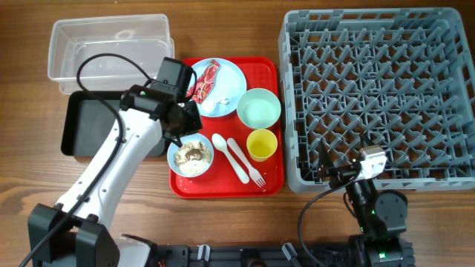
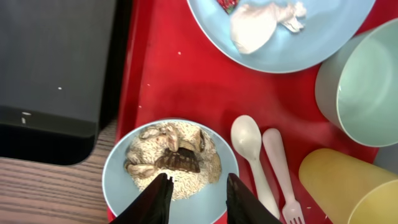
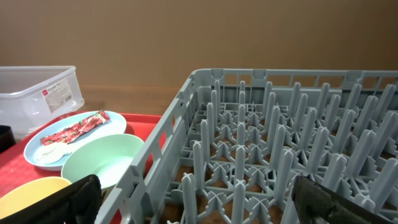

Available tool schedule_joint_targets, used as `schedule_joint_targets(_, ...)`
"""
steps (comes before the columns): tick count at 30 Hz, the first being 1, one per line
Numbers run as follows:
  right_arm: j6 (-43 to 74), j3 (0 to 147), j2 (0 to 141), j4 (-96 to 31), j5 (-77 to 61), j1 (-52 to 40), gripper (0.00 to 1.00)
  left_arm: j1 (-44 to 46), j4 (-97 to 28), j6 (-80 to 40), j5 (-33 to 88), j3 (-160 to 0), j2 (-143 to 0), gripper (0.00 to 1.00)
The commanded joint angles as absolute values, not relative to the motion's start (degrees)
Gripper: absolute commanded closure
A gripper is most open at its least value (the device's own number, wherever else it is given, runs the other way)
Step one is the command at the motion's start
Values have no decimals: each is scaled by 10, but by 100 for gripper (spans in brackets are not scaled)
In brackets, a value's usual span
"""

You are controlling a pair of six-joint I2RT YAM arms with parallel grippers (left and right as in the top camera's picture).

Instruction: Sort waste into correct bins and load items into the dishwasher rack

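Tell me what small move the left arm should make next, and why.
Probably lower the left gripper onto the rim of the bowl and close. It hangs open just above the leftovers, holding nothing, and the bowl needs emptying before it can go in a rack.

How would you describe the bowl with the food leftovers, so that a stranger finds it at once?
Find the flat red tray left of the big grey rack. In its near-left corner, toward the robot, sits a pale blue bowl. Unlike the empty mint green bowl nearby, it holds beige crumbly leftovers.
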State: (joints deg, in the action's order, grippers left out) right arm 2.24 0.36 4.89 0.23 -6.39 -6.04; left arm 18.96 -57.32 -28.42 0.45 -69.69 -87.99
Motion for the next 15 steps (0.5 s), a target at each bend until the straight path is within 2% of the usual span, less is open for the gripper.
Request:
schedule_joint_targets(1,19,3,47,5,-69,-59,0,197,-568,-290,-10,-692,-887,69)
schedule_joint_targets(4,19,3,47,5,-69,-59,0,184,-589,-312,-98,-692,-887,67)
schedule_joint_targets(5,19,3,47,5,-69,-59,0,167,-592,-323,-109,-692,-887,79)
schedule_joint_targets(6,18,3,47,5,-69,-59,0,132,-592,-324,-98,-692,-887,96)
schedule_joint_targets(11,19,3,47,5,-69,-59,0,-26,-586,-318,-45,-668,-892,96)
schedule_joint_targets(15,19,3,47,5,-69,-59,0,-62,-479,-318,-45,-550,-892,96)
